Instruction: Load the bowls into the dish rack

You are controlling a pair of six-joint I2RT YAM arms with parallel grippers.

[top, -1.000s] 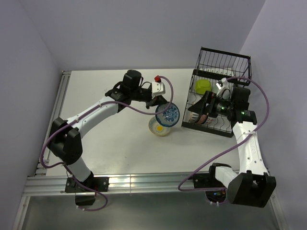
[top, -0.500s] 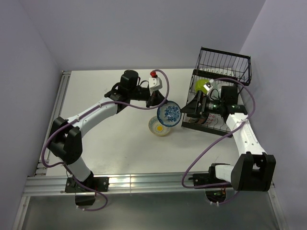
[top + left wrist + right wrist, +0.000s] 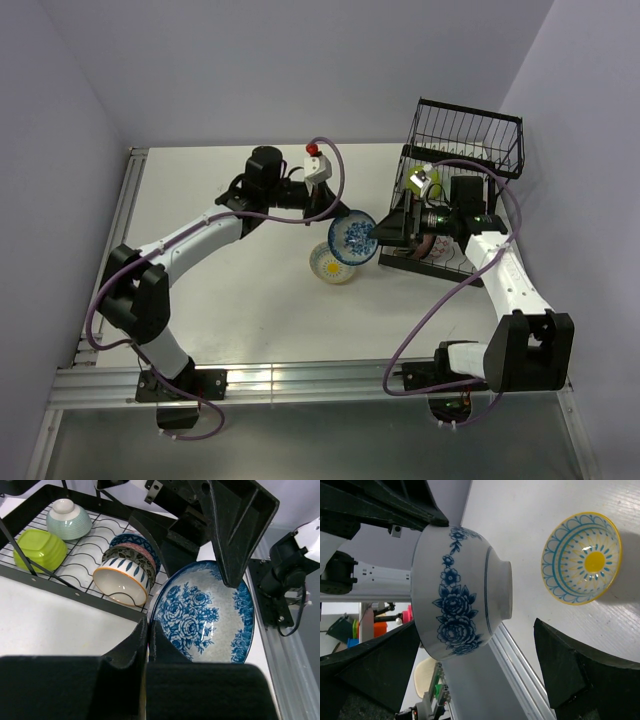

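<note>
The left arm reaches from the near left corner in a long bend toward the middle of the bench, its wrist turned toward the right edge. The left gripper (image 3: 148, 631) is closed on the rim of the blue-and-white floral bowl (image 3: 352, 238), holding it tilted on edge in the air. The right arm rises from the near right corner and bends back toward the left. The right gripper (image 3: 386, 231) has its fingers (image 3: 572, 672) spread wide on either side of that bowl's foot, gripping nothing. The bowl hangs just beside the dish rack (image 3: 470, 128) in the far right corner, above a yellow-and-blue bowl (image 3: 333, 266) standing on the bench.
</note>
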